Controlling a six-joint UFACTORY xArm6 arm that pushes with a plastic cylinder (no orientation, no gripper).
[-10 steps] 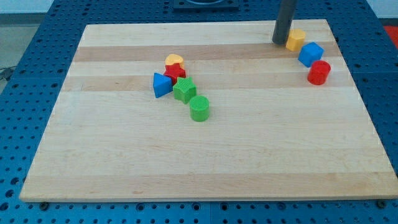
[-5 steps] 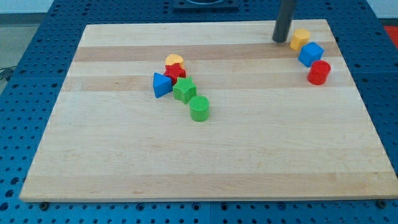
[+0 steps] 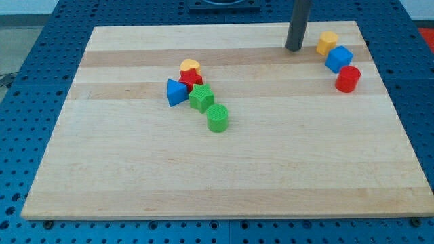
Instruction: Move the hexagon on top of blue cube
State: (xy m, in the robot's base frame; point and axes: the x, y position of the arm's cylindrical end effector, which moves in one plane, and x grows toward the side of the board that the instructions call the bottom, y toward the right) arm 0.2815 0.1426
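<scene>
The yellow hexagon point(image 3: 326, 42) sits near the board's top right corner, touching the upper left side of the blue cube point(image 3: 338, 59). A red cylinder point(image 3: 348, 78) touches the blue cube just below it. My tip point(image 3: 293, 49) rests on the board to the left of the yellow hexagon, with a clear gap between them.
A cluster lies left of the board's centre: a yellow block point(image 3: 190, 66), a red star-like block point(image 3: 190, 78), a blue triangle point(image 3: 176, 92), a green block point(image 3: 201, 98) and a green cylinder point(image 3: 217, 117). The wooden board point(image 3: 224, 169) lies on a blue perforated table.
My tip has moved left, away from the yellow hexagon it was touching. The hexagon shifted slightly right and up, against the blue cube.
</scene>
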